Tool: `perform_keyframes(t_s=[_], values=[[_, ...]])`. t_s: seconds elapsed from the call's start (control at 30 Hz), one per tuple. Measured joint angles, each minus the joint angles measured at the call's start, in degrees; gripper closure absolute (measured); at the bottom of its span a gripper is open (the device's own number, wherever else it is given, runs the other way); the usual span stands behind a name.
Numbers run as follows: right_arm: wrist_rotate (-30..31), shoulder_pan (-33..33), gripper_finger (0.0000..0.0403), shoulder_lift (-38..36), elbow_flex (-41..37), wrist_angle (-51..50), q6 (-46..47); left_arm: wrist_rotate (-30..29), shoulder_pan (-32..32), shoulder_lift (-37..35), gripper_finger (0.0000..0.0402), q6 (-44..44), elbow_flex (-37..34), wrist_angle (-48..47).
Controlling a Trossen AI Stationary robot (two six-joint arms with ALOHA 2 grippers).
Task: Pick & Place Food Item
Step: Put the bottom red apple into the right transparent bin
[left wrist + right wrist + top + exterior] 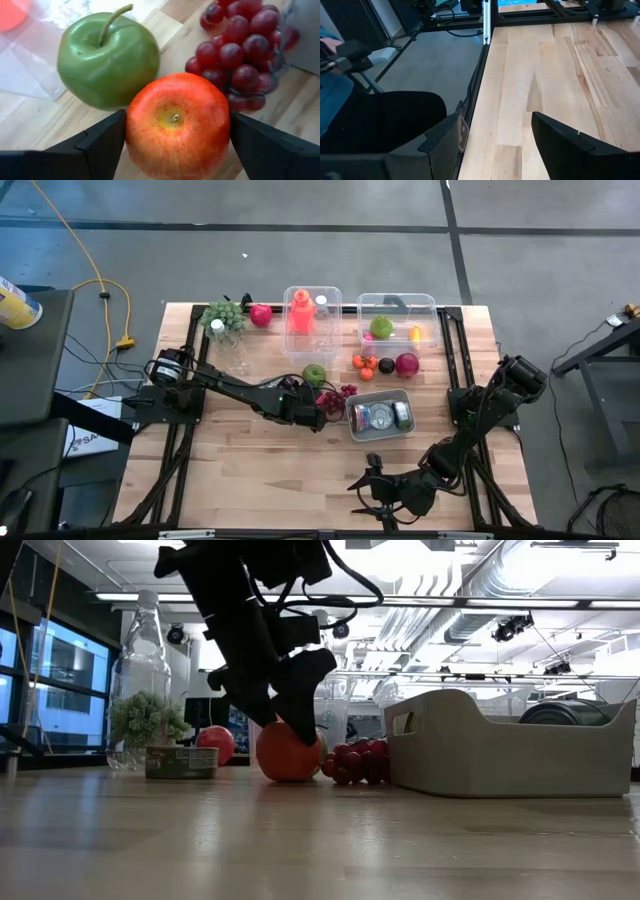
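Left wrist view: unlabelled red apple (177,125) between left tool (175,142) fingers.

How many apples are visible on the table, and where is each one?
2. The red apple sits between the fingers of the left pincer, near the table's middle. The green apple lies just beside it, next to the red grapes. Others may be hidden.

green apple (107,65) and grapes (240,52) crowding red apple (177,132), open tabletop (260,470) nearer front
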Motion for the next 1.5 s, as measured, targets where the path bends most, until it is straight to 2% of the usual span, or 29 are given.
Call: perform_keyframes(t_s=[0.13, 0.3, 0.47, 0.7, 0.9, 1.0, 1.13, 1.27, 1.37, 1.5], values=[[0.0, 0.0, 0.017, 0.0, 0.0, -0.2, 0.0, -0.29, -1.33, -0.64, 0.0119, 1.65, -0.07, -0.01], [0.0, 0.0, 0.017, 0.0, 0.0, -0.52, 0.0, -1.73, -4.11, -1.26, 0.012, 3.82, -0.18, -0.45], [0.4, 0.0, 0.017, 0.0, 0.0, -1.43, 1.9, -0.71, -7.61, -3.72, 0.0119, 5.41, -0.25, -0.83], [9.91, -0.02, 0.017, 0.0, 0.0, -7.66, 5.51, -3.04, -14.33, -12.34, 0.0119, 5.63, -0.23, 2.77], [10.8, -0.02, 0.017, 0.0, 0.0, -7.04, 3.09, -1.56, -20.85, -17.35, 0.0118, 5.62, -0.05, 9.87], [9.23, -0.02, 0.017, 0.0, 0.0, -4.57, 3.71, -1.39, -22.6, -17.34, 0.0118, 5.62, -0.05, 13.78], [1.69, -1.14, 0.017, 0.0, 0.0, -3.8, 2.12, 1.27, -23.13, -16.75, 0.0118, 6.54, -0.07, 17.8], [-1.72, -2.85, 0.0159, 0.01, 0.02, -3.67, 1.54, 2.05, -23.69, -16.23, 0.0118, 7.0, -0.06, 19.7], [-5.78, -4.23, 0.0131, 0.02, 0.02, -3.72, -2.27, 2.56, -24.03, -15.95, 0.0118, 6.54, -0.03, 20.2], [-12.84, -5.97, 0.0071, 1.26, 0.02, -2.7, -5.65, 3.5, -24.54, -15.92, 0.0118, 5.24, -0.05, 20.22]])
